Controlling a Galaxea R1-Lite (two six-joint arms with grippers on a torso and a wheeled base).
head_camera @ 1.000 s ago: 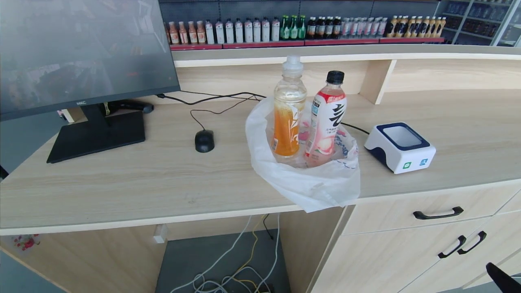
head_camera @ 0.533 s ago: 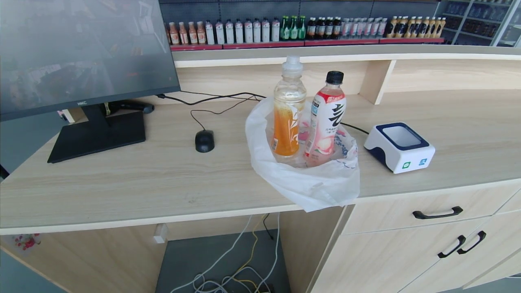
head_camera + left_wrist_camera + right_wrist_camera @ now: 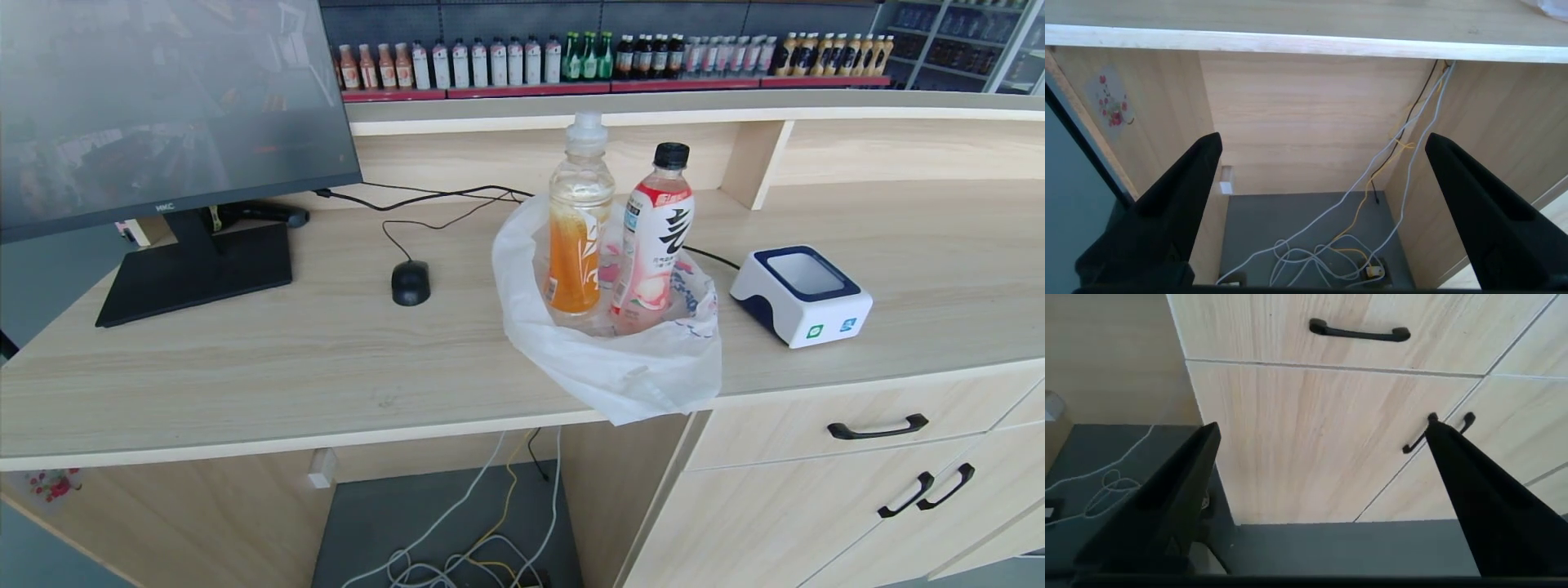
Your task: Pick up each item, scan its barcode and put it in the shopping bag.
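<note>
White shopping bag (image 3: pixel 620 367) holds orange-drink bottle (image 3: pixel 578 220) and pink-label bottle (image 3: pixel 655 245) upright (task looks complete). Left gripper (image 3: pixel 1323 147) and right gripper (image 3: pixel 1323 429): spread wide, empty.

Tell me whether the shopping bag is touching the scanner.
Apart. The head view shows a narrow strip of bare counter between the shopping bag and the scanner.
</note>
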